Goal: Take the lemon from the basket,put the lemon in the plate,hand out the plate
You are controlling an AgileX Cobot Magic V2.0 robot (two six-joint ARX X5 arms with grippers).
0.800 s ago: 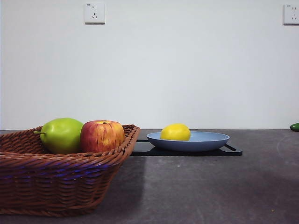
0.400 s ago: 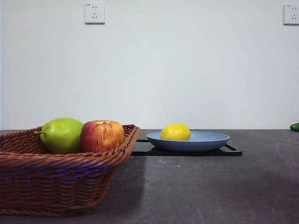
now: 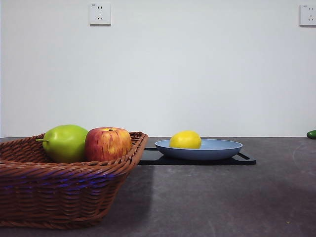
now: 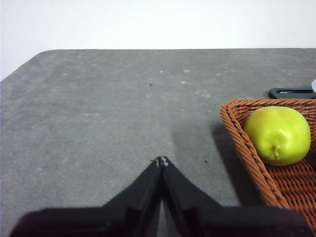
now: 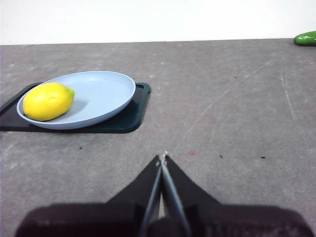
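The yellow lemon (image 3: 185, 139) (image 5: 48, 100) lies in the light-blue plate (image 3: 222, 146) (image 5: 106, 94), toward its left side in the front view. The plate rests on a flat black tray (image 3: 246, 160) (image 5: 129, 118). The brown wicker basket (image 3: 59, 190) (image 4: 247, 143) stands at the near left. My left gripper (image 4: 161, 160) is shut over bare table beside the basket's rim. My right gripper (image 5: 163, 157) is shut and empty, over the table, apart from the plate. Neither arm shows in the front view.
A green pear (image 3: 65, 142) (image 4: 278, 135) and a red-yellow apple (image 3: 107, 143) sit in the basket. A green object (image 3: 311, 134) (image 5: 306, 38) lies at the far right table edge. A white wall with two sockets stands behind the table.
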